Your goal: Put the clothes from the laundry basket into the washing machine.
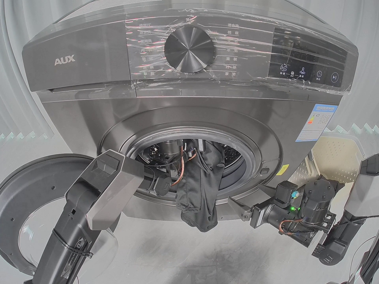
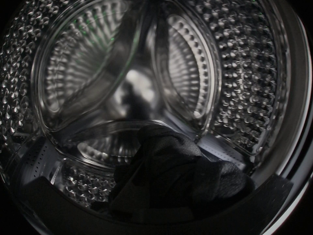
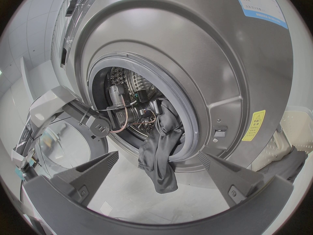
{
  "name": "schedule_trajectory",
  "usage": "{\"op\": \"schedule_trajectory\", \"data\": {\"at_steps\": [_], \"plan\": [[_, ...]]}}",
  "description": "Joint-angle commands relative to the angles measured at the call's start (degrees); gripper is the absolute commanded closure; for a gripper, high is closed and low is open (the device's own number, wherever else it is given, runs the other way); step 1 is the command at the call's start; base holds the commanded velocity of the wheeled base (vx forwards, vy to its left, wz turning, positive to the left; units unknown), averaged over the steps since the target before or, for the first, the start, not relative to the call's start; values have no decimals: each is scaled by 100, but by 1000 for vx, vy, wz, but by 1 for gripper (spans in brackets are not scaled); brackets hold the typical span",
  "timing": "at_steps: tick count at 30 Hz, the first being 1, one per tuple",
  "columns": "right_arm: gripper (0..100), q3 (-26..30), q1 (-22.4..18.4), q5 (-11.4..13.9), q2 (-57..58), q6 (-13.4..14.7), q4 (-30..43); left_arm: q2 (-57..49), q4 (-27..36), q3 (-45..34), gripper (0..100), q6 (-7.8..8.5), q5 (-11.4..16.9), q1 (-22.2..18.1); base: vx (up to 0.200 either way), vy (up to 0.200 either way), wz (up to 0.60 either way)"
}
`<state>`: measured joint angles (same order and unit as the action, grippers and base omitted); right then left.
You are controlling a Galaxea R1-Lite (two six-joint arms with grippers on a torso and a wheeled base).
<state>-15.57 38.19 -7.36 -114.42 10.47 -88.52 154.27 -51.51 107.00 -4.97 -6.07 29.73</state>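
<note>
A black garment (image 1: 199, 190) hangs out of the washing machine (image 1: 79, 115) over the lower rim of its round opening. Its upper part is bunched at my left gripper's fingers, above the floor of the steel drum (image 2: 247, 66), where the black garment (image 2: 176, 173) shows as a dark heap. My left gripper (image 3: 156, 107) is inside the opening, right at the garment's top end (image 3: 159, 147). My right gripper (image 1: 246, 196) stands open and empty outside the machine, low and to the right of the opening, a short way from the hanging cloth.
The machine's round door (image 1: 27, 202) is swung open at the lower left, beside my left arm. A cream laundry basket (image 1: 339, 154) stands to the right of the machine, with dark clothing (image 3: 287, 167) in it. Pale floor lies in front.
</note>
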Motion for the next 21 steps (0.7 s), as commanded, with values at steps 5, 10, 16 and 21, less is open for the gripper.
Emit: {"op": "schedule_trajectory", "data": {"at_steps": [5, 10, 16, 21], "plan": [[0, 10, 4, -2, -10, -1, 1, 235, 35, 304, 100, -39, -140, -126, 0, 0, 0], [0, 36, -5, -2, -10, -1, 1, 138, 9, 76, 0, -118, -140, -90, 0, 0, 0], [0, 71, -5, 7, -1, 8, 1, -635, 167, -1322, 0, -83, 9, 59, 0, 0, 0], [0, 80, 4, 7, -10, 8, 1, -934, 255, -2025, 0, -65, 273, 235, 0, 0, 0]]}}
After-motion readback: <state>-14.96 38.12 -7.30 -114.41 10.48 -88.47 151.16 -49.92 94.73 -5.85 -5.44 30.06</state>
